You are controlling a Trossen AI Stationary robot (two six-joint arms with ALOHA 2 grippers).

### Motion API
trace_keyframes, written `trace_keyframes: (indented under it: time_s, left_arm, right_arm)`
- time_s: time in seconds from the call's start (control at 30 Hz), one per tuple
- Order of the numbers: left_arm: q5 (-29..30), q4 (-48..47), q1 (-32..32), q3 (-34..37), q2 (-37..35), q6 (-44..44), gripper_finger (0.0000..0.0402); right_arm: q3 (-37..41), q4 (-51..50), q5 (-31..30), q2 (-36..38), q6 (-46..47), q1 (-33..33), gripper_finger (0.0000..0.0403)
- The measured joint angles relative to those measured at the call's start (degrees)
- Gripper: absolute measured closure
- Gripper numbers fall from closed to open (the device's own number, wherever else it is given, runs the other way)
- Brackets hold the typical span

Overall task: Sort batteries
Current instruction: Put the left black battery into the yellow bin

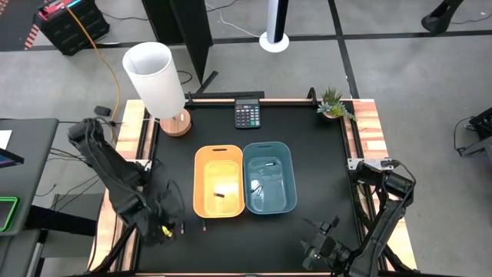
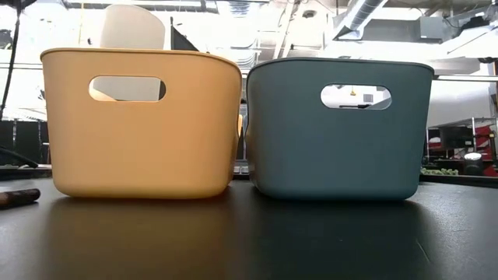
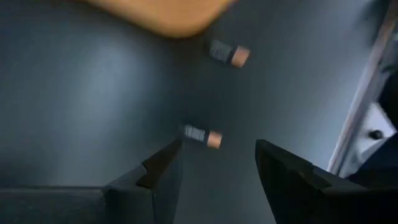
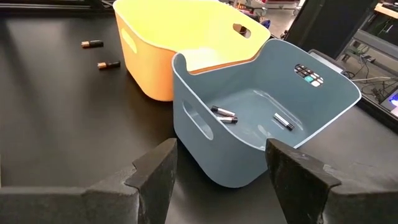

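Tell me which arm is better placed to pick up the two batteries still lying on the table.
The left. Its open claw hangs right over the nearer dark battery, with the second battery just beyond. The right claw waits on the blue bin's far side.

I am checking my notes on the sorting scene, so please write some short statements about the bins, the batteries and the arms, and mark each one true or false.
1. The yellow-orange plastic bin stands beside the blue-grey plastic bin. True.
2. The blue-grey bin is empty. False: silvery thin batteries lie inside it.
3. Two dark batteries with reddish ends lie on the black table outside the bins. True.
4. The left gripper has its fingers shut on a battery. False: the fingers are open, with a dark battery on the table ahead of them.
5. The right gripper is inside the yellow-orange bin. False: it is open, facing the blue-grey bin from outside.
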State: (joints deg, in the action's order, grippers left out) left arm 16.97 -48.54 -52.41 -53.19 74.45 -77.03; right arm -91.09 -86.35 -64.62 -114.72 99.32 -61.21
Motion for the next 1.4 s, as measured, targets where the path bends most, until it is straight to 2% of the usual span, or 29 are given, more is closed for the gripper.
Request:
trace_keyframes:
  time_s: [0.13,0.2,0.4,0.53,0.7,0.93,1.17,1.4]
  left_arm:
    - [-4.43,0.74,-0.8,0.0,6.72,-8.97,0.0211]
    - [-4.94,0.71,-0.37,0.0,9.32,-10.48,0.0211]
    - [-7.19,0.11,3.67,0.02,14.63,-18.77,0.0211]
    - [-10.69,0.26,5.37,0.02,16.67,-22.97,0.0211]
    - [-12.19,2.4,5.89,0.15,17.58,-25.0,0.0211]
    - [-11.49,11.21,6.19,4.14,17.32,-26.87,0.0211]
    - [-10.84,11.96,5.94,5.64,17.32,-27.04,0.0213]
    - [-9.71,11.83,4.8,7.85,17.29,-28.92,0.026]
  right_arm:
    - [0.0,0.24,0.0,0.0,-0.22,0.0,0.0143]
    - [0.0,0.28,0.0,0.0,-0.36,-0.01,0.0143]
    - [0.0,0.6,-0.04,0.0,-0.42,0.0,0.0143]
    - [0.0,0.73,-0.09,0.0,-0.86,-0.02,0.0143]
    - [0.0,0.76,-0.13,0.0,-0.99,-0.02,0.0143]
    - [0.0,1.59,-0.17,0.02,-2.22,-0.02,0.0143]
    - [0.0,1.58,-0.18,0.02,-2.31,-0.02,0.0143]
    - [0.0,1.58,-0.17,0.02,-2.33,-0.02,0.0143]
